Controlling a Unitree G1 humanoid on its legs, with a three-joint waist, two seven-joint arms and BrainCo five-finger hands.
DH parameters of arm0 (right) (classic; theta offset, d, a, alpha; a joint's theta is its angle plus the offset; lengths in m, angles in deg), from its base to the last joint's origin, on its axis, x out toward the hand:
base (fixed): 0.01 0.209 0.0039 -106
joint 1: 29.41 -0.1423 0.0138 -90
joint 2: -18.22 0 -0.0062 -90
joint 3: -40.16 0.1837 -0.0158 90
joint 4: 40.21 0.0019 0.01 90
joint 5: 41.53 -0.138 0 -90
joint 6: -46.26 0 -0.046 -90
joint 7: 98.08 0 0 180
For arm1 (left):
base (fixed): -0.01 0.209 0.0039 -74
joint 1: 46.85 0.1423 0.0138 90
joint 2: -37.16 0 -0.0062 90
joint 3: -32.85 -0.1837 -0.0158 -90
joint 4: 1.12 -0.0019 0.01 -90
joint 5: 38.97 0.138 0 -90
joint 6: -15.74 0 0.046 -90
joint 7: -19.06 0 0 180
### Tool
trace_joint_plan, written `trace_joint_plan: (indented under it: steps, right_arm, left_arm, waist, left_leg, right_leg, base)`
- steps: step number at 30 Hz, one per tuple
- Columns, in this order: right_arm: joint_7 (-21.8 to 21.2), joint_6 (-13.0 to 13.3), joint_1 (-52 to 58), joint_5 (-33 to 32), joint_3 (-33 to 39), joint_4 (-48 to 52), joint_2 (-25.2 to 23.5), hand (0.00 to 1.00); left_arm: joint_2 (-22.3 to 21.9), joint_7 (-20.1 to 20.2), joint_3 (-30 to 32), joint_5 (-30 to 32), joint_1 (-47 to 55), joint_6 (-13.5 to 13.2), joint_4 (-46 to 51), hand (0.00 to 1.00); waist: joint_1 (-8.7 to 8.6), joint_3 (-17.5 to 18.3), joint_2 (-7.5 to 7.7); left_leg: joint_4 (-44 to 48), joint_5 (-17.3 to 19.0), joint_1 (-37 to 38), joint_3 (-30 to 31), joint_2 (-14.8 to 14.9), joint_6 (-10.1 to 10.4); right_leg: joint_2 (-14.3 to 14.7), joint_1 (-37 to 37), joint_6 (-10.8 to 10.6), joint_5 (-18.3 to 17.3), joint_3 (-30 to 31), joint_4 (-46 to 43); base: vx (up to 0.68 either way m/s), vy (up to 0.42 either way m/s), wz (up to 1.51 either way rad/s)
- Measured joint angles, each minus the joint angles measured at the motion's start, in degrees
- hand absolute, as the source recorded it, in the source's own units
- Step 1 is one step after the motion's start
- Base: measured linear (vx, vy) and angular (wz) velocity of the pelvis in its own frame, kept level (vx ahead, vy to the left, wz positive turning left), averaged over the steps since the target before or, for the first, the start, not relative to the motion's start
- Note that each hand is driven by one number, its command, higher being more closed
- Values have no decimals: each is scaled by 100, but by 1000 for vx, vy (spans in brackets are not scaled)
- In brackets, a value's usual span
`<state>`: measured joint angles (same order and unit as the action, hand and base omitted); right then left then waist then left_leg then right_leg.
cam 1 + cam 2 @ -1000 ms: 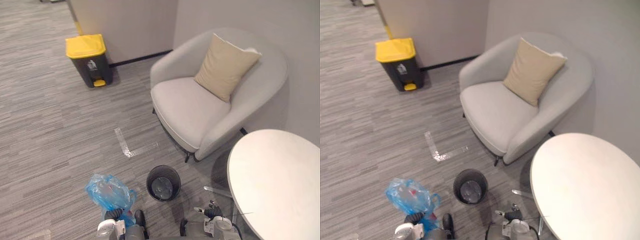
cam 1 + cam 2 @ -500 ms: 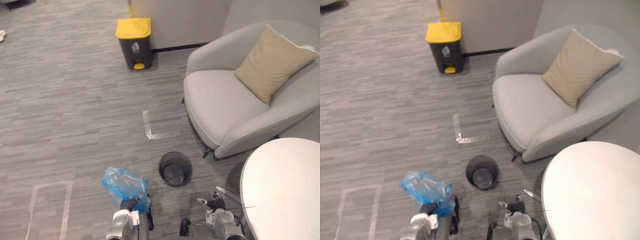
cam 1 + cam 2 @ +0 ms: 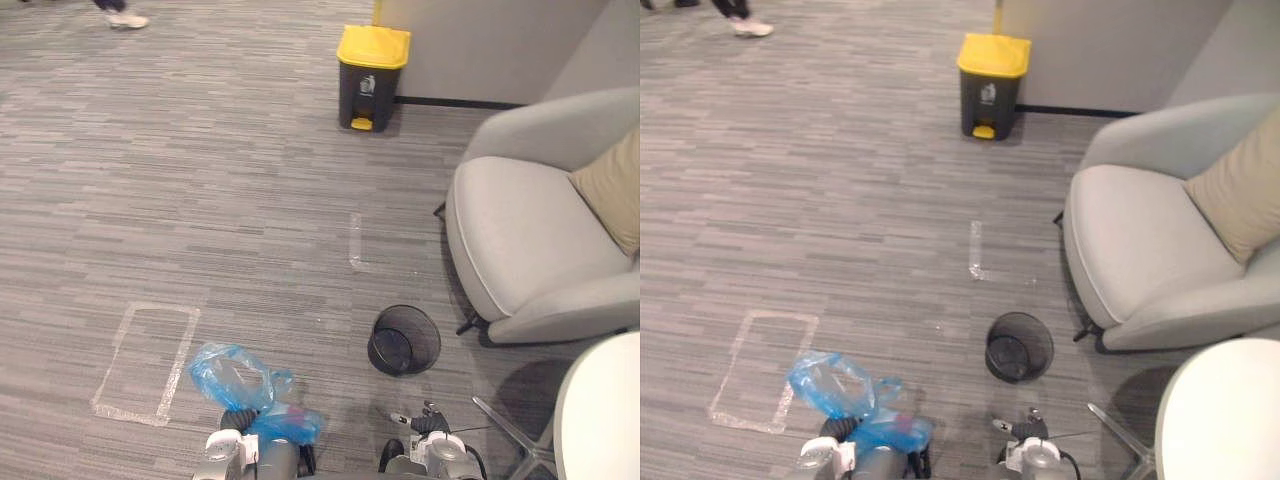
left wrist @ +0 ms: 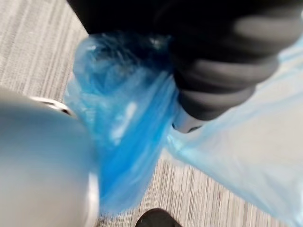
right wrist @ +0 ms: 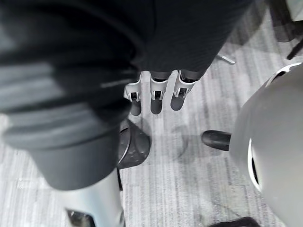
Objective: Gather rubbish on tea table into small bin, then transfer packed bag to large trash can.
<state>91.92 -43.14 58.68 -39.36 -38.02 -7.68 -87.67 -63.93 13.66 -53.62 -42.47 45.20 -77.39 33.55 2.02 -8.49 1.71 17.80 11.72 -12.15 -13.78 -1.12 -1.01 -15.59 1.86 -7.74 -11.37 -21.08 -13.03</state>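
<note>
A blue plastic bag [image 3: 240,380] stuffed with rubbish hangs low over the carpet, its bunched neck [image 4: 128,123] caught in my left hand [image 3: 238,420], which is shut on it. In the left wrist view the hand's dark cover [image 4: 213,80] presses against the blue film. My right hand [image 3: 425,420] hangs at my right side, fingers [image 5: 156,97] straight and holding nothing. The small black mesh bin [image 3: 404,340] stands on the floor ahead of the right hand, with no bag in it. The large dark trash can with a yellow lid [image 3: 370,62] stands far ahead by the wall.
A grey armchair [image 3: 530,240] with a tan cushion [image 3: 610,185] stands at the right, and the white round table's [image 3: 605,410] edge at the lower right. Tape marks [image 3: 145,360] lie on the carpet. A person's shoe [image 3: 120,17] shows at the far left.
The camera has turned left, so the chair, table and bins have slid right in the picture. The blue bag stays in my left hand; the right hand hangs as before.
</note>
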Motion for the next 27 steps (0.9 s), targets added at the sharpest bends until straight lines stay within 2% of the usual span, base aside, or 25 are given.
trace_joint_plan:
  steps: [2,4,5,7,9,10,12,13,14,15,17,18,19,20,21,23,24,26,27]
  right_arm:
    - [-18,-10,16,6,71,13,4,0]
    - [-39,-13,-12,10,97,25,-34,0]
    - [-49,-16,9,10,95,24,-92,0]
    - [-51,-9,-20,10,95,30,-107,0]
    - [-50,5,-42,10,93,31,-104,0]
    - [-53,11,-38,3,106,52,-102,0]
    - [-53,31,-15,6,118,45,-55,0]
    - [-49,39,68,3,169,44,-15,0]
    - [-51,32,81,3,281,26,16,0]
    - [-45,37,40,2,357,41,21,0]
    - [-48,37,53,-2,431,72,83,0]
    - [-54,30,142,-29,426,232,33,0]
    - [-46,34,305,-34,266,410,-12,0]
    - [-55,47,380,-35,134,477,21,0]
    - [-57,48,245,-51,90,461,-27,0]
    - [-62,34,122,-59,66,484,-173,0]
    - [-60,36,85,-59,67,487,-259,0]
    - [-51,33,31,-59,111,496,-405,0]
    - [-34,26,28,-59,157,497,-412,0]
  left_arm:
    - [29,-19,9,-7,15,0,5,100]
    - [-3,-55,6,-9,-3,8,4,100]
    - [10,-59,63,-9,5,11,0,100]
    - [0,-67,223,-12,58,15,-7,100]
    - [-2,-68,225,-9,67,16,-45,100]
    - [-21,-68,225,-7,55,19,-54,100]
    - [-15,-59,219,-7,13,18,-98,100]
    - [-36,-56,222,-1,-20,16,-178,100]
    - [-134,-53,222,0,-48,15,-268,100]
    - [-173,-43,231,0,-71,6,-254,100]
    - [-407,-46,411,2,-159,13,-237,100]
    - [-555,-47,497,11,-63,7,-118,100]
    - [-621,-17,591,13,66,-25,79,100]
    - [-730,-6,650,10,101,-25,161,100]
    - [-756,17,693,6,95,-17,227,100]
    - [-690,20,721,4,79,-10,361,100]
    - [-641,23,739,4,70,-31,526,100]
    - [-626,25,791,5,11,-39,591,100]
    - [-638,26,791,6,-29,-36,591,100]
  waist:
    - [-12,12,62]
    - [-59,-37,-4]
    - [-96,-56,-36]
    - [-116,-39,18]
    - [-156,-34,27]
    - [-189,-37,22]
    - [-231,-29,27]
    - [-277,-4,23]
    - [-271,55,-158]
    - [-267,47,-191]
    - [-342,-5,-209]
    - [-351,14,-279]
    - [-354,86,-186]
    - [-290,122,-346]
    - [-177,144,-487]
    - [-131,58,-342]
    - [-74,-9,-201]
    - [19,-50,-83]
    - [37,-70,-74]
  left_leg:
    - [397,334,-68,193,-67,-98]
    - [528,504,22,417,-28,-195]
    - [512,566,129,532,14,-221]
    - [367,687,429,579,59,-208]
    - [140,764,759,594,85,-171]
    - [19,780,943,623,83,-123]
    - [-267,870,1323,698,69,15]
    - [-400,929,1561,856,74,123]
    - [-475,878,1681,967,237,243]
    - [-468,766,1692,960,261,403]
    - [-190,302,1800,962,199,433]
    - [782,215,1657,851,273,488]
    - [2118,27,1220,580,424,628]
    - [2980,-74,873,405,775,579]
    - [3945,180,356,148,1230,467]
    - [4098,406,-114,-25,1389,370]
    - [3868,522,-333,-99,1420,367]
    - [2983,604,-612,-142,1436,400]
    - [2499,592,-709,-99,1395,408]
  right_leg:
    - [-157,27,106,-258,43,-628]
    - [-156,616,474,-199,539,-1961]
    - [44,787,424,-373,752,-2249]
    - [401,1104,430,-560,826,-2380]
    - [765,1513,499,-576,761,-2248]
    - [930,1729,540,-546,689,-2088]
    - [1197,1907,717,-237,666,-1416]
    - [1312,1850,1178,340,707,-1184]
    - [1368,1699,1211,298,536,-1166]
    - [1357,1667,1272,254,512,-1198]
    - [1115,1686,1395,149,344,-1956]
    - [1177,1518,1055,48,292,-1698]
    - [1240,1025,1273,-112,270,-979]
    - [1446,793,1279,-185,318,-828]
    - [1665,520,1347,-244,457,-640]
    - [1652,136,1324,-255,704,-392]
    - [1589,-142,1311,-247,874,-197]
    - [1473,-454,1305,-249,1111,-54]
    - [1414,-547,1287,-260,1216,-23]
  base:
    - [152,56,40]
    - [224,69,44]
    - [218,47,41]
    - [301,-27,16]
    - [377,-59,12]
    - [390,-71,21]
    - [531,-81,31]
    - [696,-76,42]
    - [610,-62,41]
    - [597,-67,29]
    - [456,-90,38]
    - [315,-127,48]
    - [311,-134,15]
    - [376,-51,-45]
    - [506,16,-68]
    - [495,29,-57]
    - [457,39,-70]
    - [459,131,-77]
    - [474,288,-72]
